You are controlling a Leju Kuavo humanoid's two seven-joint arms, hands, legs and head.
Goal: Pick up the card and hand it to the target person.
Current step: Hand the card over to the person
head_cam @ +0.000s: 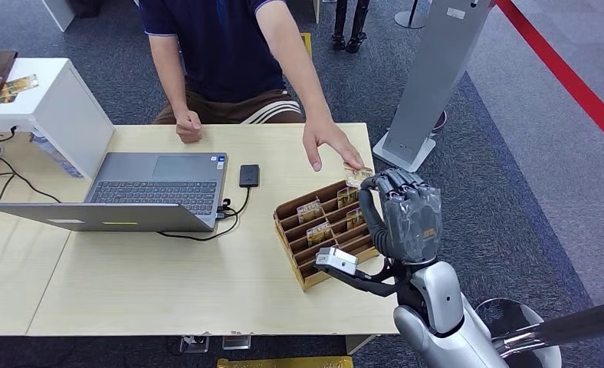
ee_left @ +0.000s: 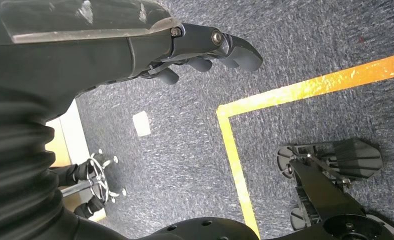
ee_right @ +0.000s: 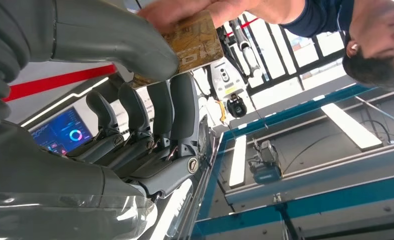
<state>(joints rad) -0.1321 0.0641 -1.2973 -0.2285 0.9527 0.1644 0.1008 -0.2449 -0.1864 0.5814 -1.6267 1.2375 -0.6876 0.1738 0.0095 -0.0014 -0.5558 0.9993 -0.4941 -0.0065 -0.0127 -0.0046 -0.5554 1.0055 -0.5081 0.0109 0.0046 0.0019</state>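
Head view: at three o'clock on the table, the grey right hand (head_cam: 403, 213) pinches the small brown patterned card (head_cam: 355, 175), touching the person's reaching hand (head_cam: 328, 147). Handover nearly done; release remains.

A silver robot arm with a dark grey hand

The right hand (head_cam: 403, 217) was dark grey, with thick fingers (ee_right: 183, 107) that had smooth, rounded tips. A round silver screw sat at the bottom of one finger, and thin wires ran close by it. The wrist had a grey cover with soft ribs like a bendy straw, and a clear shiny plastic piece sat next to it. A small silver and black box stuck out from the wrist. The arm behind it was smooth and silver, with round joints. The left hand (ee_left: 205, 47) was dark grey too, with stubby fingers, two round screws and the same ribbed cover.
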